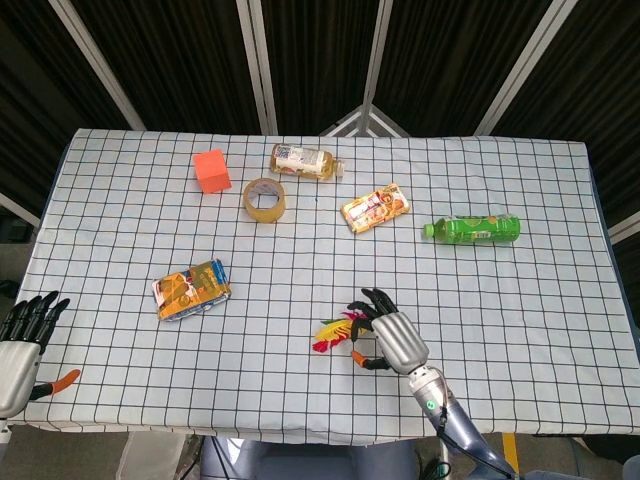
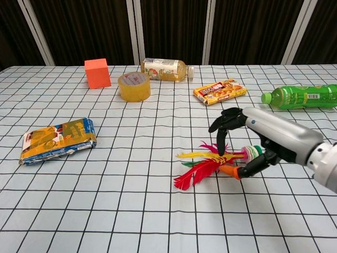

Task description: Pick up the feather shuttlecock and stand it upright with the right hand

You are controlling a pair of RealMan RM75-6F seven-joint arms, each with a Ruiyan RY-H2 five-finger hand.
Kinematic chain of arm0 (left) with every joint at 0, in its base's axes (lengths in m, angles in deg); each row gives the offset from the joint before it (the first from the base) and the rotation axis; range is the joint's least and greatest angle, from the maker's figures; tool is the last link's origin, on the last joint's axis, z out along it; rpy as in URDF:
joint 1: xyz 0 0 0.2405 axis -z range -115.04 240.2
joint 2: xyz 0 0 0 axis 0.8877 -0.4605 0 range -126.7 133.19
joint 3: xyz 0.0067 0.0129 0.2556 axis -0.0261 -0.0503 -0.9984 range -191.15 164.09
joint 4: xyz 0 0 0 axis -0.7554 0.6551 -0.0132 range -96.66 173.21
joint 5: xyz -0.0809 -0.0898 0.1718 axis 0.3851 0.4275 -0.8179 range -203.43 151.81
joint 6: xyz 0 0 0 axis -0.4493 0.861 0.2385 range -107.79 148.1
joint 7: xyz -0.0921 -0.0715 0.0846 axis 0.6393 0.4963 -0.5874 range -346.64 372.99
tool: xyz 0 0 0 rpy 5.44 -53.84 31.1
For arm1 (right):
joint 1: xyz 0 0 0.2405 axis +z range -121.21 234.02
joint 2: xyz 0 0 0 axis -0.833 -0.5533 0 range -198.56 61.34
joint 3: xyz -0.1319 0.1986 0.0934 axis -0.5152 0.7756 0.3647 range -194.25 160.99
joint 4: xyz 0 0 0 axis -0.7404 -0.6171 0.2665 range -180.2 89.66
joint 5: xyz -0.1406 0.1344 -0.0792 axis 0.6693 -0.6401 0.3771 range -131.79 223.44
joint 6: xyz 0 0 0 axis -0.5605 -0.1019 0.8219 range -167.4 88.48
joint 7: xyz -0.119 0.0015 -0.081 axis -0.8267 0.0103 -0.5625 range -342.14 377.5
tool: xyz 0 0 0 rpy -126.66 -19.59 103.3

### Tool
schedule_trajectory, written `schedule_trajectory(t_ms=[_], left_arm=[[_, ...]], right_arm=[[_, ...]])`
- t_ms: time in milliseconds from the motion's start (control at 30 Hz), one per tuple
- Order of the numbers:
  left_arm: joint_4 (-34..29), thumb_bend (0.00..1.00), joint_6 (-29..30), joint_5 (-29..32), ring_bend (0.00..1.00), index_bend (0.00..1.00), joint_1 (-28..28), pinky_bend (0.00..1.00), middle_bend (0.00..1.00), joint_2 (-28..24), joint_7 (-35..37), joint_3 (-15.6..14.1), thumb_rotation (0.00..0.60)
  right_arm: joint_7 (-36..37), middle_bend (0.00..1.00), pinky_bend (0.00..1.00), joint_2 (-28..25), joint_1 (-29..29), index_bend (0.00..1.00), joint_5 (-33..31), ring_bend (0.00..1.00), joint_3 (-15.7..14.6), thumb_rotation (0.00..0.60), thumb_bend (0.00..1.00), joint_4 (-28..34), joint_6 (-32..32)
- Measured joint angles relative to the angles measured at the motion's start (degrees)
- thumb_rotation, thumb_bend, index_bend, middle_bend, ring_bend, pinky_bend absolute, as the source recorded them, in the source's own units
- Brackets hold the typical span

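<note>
The feather shuttlecock (image 1: 333,333) (image 2: 202,166) lies on its side on the checked tablecloth, red and yellow feathers to the left and its green and white base (image 2: 254,152) to the right. My right hand (image 1: 395,338) (image 2: 263,134) hovers over its base end. The dark fingers (image 2: 224,126) arch above the stem and the orange-tipped thumb sits beside it on the near side, with no grip showing. My left hand (image 1: 20,345) rests at the table's front left corner, fingers apart and empty. The chest view does not show it.
An orange cube (image 1: 211,171), a tape roll (image 1: 264,200) and a lying tea bottle (image 1: 303,160) sit at the back. A snack pack (image 1: 376,207) and a green bottle (image 1: 475,229) lie right of them. A blue and orange packet (image 1: 191,289) lies front left.
</note>
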Motion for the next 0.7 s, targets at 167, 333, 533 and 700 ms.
schedule_trajectory(t_ms=[167,333,533,700], left_arm=[[-0.26,0.0,-0.32,0.15,0.0,0.0,0.1,0.0,0.0,-0.24,0.52,-0.04,0.6],[-0.41,0.0,-0.49,-0.02,0.0,0.0,0.17,0.0,0.0,-0.42,0.84,-0.21,0.6],[-0.57,0.0,-0.86,0.25,0.0,0.0,0.32,0.0,0.0,-0.66,1.63,-0.18,0.6],[-0.68,0.0,-0.94,0.14,0.0,0.0,0.4,0.0,0.0,-0.84,2.05,-0.24,0.6]], right_arm=[[-0.72,0.26,0.0,3.8,0.86,0.58,-1.12,0.0,0.75,0.6,0.35,-2.42,-0.55],[-0.65,0.26,0.0,7.31,1.76,0.58,-1.91,0.0,1.68,0.6,0.36,-5.46,-1.21],[-0.42,0.26,0.0,9.61,2.75,0.58,-2.69,0.0,2.45,0.6,0.37,-7.91,-1.62],[-0.19,0.26,0.0,10.69,3.16,0.58,-3.3,0.0,2.42,0.6,0.46,-8.99,-1.55]])
